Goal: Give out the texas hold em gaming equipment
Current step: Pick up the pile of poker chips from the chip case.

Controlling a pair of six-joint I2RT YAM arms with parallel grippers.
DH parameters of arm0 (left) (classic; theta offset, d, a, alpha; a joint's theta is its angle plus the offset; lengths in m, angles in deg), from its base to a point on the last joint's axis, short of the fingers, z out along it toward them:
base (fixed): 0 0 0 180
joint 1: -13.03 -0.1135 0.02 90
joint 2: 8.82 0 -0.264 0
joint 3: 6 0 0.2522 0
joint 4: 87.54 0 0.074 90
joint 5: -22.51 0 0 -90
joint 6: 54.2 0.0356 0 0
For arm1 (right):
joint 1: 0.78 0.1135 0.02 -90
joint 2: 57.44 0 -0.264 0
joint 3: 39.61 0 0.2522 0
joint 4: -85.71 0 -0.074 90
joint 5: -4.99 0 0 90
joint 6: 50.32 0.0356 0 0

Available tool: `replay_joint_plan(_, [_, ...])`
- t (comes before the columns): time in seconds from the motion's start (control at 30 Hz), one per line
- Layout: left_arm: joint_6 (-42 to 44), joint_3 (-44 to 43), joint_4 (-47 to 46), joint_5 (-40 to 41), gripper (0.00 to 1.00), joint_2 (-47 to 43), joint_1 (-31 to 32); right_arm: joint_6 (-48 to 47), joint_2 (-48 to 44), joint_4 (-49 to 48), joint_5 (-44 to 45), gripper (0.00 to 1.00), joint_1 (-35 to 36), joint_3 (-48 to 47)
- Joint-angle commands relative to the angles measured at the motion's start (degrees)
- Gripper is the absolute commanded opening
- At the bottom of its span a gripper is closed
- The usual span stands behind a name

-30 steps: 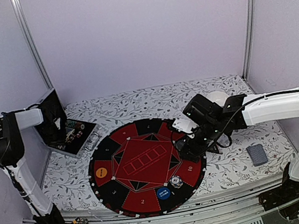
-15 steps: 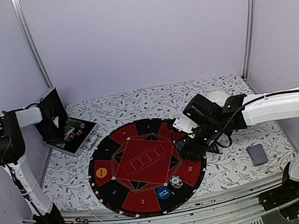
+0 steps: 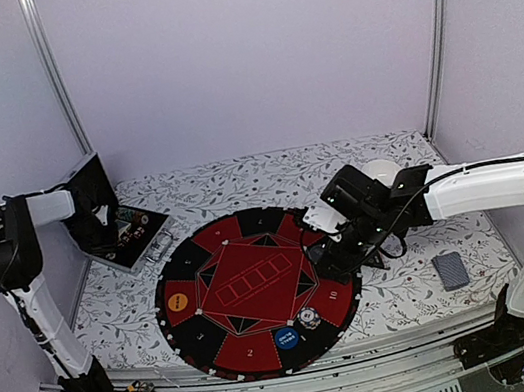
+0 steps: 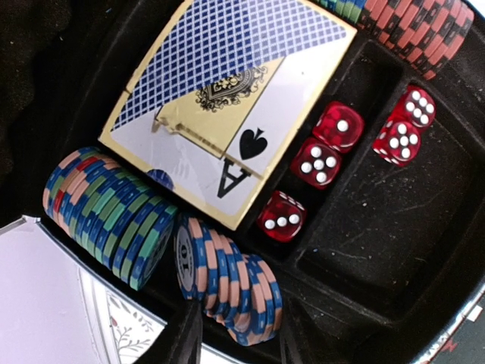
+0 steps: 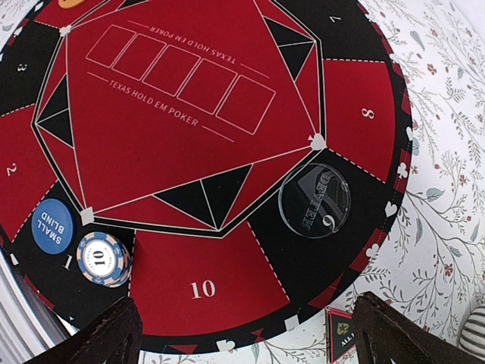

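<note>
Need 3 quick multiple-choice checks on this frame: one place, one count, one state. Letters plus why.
1. Where is the blue button?
A. On the flowered cloth
B. On the round mat, next to a chip
C. On top of a deck of cards

2. How many red dice lie in the case?
A. Three
B. Five
C. Eight

3. How does the right gripper stand?
A. Open and empty, above the mat
B. Shut on a chip
C. Shut on a card

Answers:
1 B: it sits on the mat's black rim beside the chip marked 10.
2 B: five show in the left wrist view.
3 A: its fingers stand wide apart with nothing between them.
</note>
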Motion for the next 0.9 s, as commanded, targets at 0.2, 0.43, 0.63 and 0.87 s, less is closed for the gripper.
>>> replay_joint_plan(0.2, [1.19, -3.84, -0.83, 7.11, 0.41, 4.51, 0.44, -0.44, 0.10, 1.64, 0.24, 0.99, -0.32, -1.60])
replay_joint_plan(0.43, [1.50, -4.95, -0.70, 9.38, 0.41, 5.62, 0.35, -0.50, 0.78, 2.35, 0.06, 0.99, -0.28, -2.20])
replay_joint_plan(0.63, [2.03, -5.51, -1.35, 11.39, 0.42, 4.53, 0.31, -0.37, 1.11, 2.68, -0.39, 0.99, -0.28, -2.31])
replay_joint_plan(0.87, [2.56, -6.78, -1.18, 9.25, 0.42, 6.44, -0.35, -0.41, 1.33, 3.15, -0.31, 0.99, -0.32, -2.40])
